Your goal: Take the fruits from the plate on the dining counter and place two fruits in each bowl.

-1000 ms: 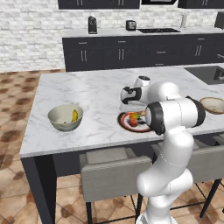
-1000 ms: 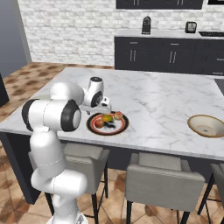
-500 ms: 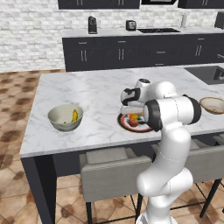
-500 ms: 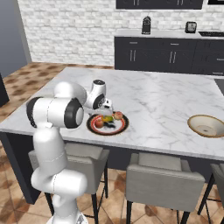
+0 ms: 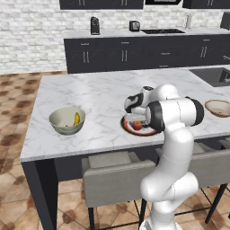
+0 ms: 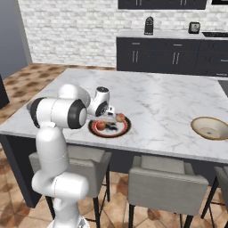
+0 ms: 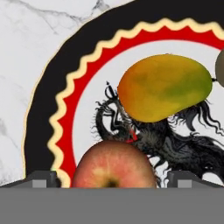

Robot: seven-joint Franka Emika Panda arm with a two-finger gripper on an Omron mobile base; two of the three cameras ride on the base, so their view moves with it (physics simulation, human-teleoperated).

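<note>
The gripper hangs low over the plate, its two dark fingertips spread wide at the bottom of the hand view with the red apple between them; the apple's lower half is hidden behind the grey gripper body, so whether the tips touch it cannot be told. Above the apple, at the centre of that view, lies a smooth oval fruit, orange-yellow shading to green, resting on the plate's white middle and covering part of the inky black drawing there. A sliver of another, duller fruit is cut off at the right edge and too little shows to name it. The plate is glossy and flat, with a black outer band, a cream zigzag line and a red ring.

In the left base view the robot's bulky white forearm hides most of the plate at frame centre; the apple peeks out beside it. In the right base view the plate sits at centre-left with small fruits on it, blurred together.

The surface is polished white marble with grey veins. At the left of the left base view stands a deep, pale grey-green bowl with a yellow banana leaning inside. A shallow tan-rimmed bowl sits at the right, well apart from the plate.
</note>
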